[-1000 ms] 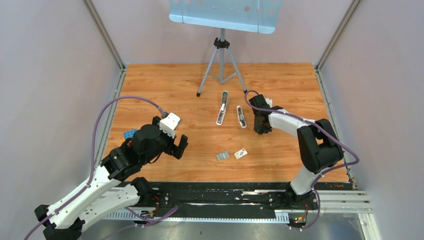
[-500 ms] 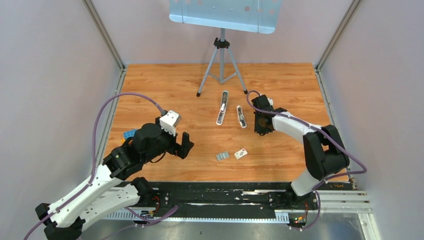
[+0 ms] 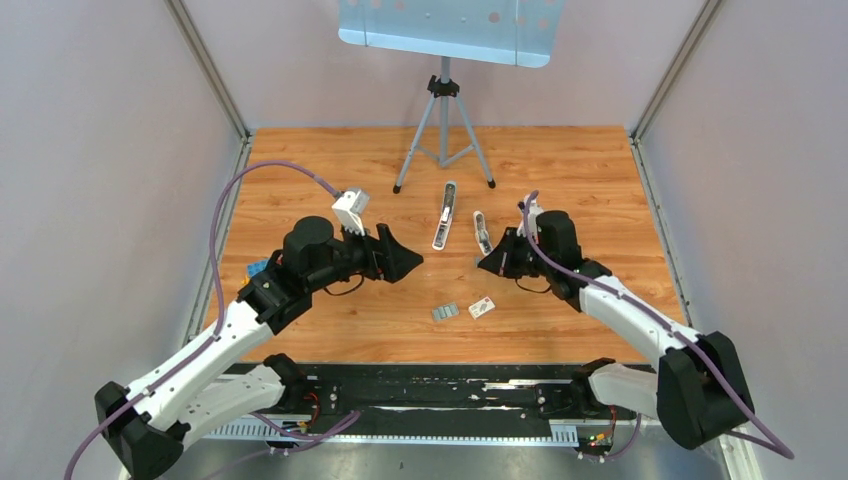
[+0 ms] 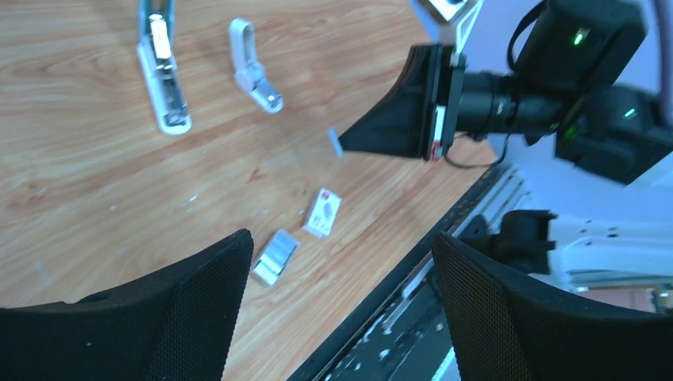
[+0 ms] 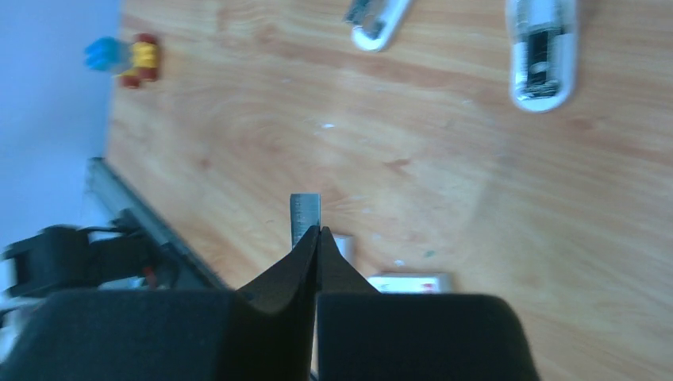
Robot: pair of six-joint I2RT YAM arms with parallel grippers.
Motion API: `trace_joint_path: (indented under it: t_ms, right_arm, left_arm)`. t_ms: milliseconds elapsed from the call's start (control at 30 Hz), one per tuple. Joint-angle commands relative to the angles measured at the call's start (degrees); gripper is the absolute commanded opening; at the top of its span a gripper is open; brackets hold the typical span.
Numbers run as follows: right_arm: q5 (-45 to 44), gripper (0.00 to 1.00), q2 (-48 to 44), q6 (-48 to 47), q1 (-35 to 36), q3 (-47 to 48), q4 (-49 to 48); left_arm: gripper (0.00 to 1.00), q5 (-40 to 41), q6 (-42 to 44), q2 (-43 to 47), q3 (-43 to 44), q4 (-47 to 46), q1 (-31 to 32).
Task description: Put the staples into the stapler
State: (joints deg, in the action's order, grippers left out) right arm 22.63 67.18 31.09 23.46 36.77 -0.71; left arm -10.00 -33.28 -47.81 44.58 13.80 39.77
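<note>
Across the wooden table [image 3: 330,180], seen from above, two arms are reached toward the middle of the frame. The left gripper [image 3: 410,262] is held with its jaws wide apart and nothing between them. The right gripper [image 3: 484,264] is pinched fully together on a thin grey staple strip [image 5: 305,214]. Just above and between the grippers the stapler [image 3: 444,214] is laid flat. Its long axis runs almost up and down the frame, with the lower end tipped slightly left. A shorter whitish piece [image 3: 483,233] is laid just right of it, apart from it. Lower in the frame a small white carton [image 3: 482,308] is set, with a grey staple block [image 3: 445,312] just left of it. In the right wrist view the strip is seen standing straight out past the fingertips, its long axis in line with the fingers. From above that line points toward the left of the frame, across the stapler's length. The step in hand is judged to be the carrying of the strip to the stapler. It would be done well if the wrist were turned until strip and stapler lie parallel. The strip should then be lowered level, since so thin a piece may twist in the grip.
</note>
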Motion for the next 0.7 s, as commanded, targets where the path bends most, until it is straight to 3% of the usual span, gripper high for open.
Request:
trace_joint_path:
  t_ms: [0, 267, 367, 667]
  right_arm:
    - [14.2, 0.00, -5.9, 10.3, -0.4, -5.3, -15.4]
    - [22.2, 0.00, -12.4, 24.8, 0.0, -10.9, -32.0]
    - [22.6, 0.00, -13.5, 28.4, 0.2, -11.8, -36.0]
    - [23.2, 0.00, -14.2, 36.0, 2.7, -12.4, -45.0]
  left_arm:
    - [0.84, -5.1, -6.4, -2.9, -1.1, -12.9, -0.7]
    - [0.64, -16.4, -14.1, -10.6, -5.5, -36.7, -0.7]
    - [0.56, -18.6, -15.3, -13.9, -5.1, -40.3, -0.4]
    - [0.54, -19.6, -18.3, -17.6, -6.6, -50.6, 1.3]
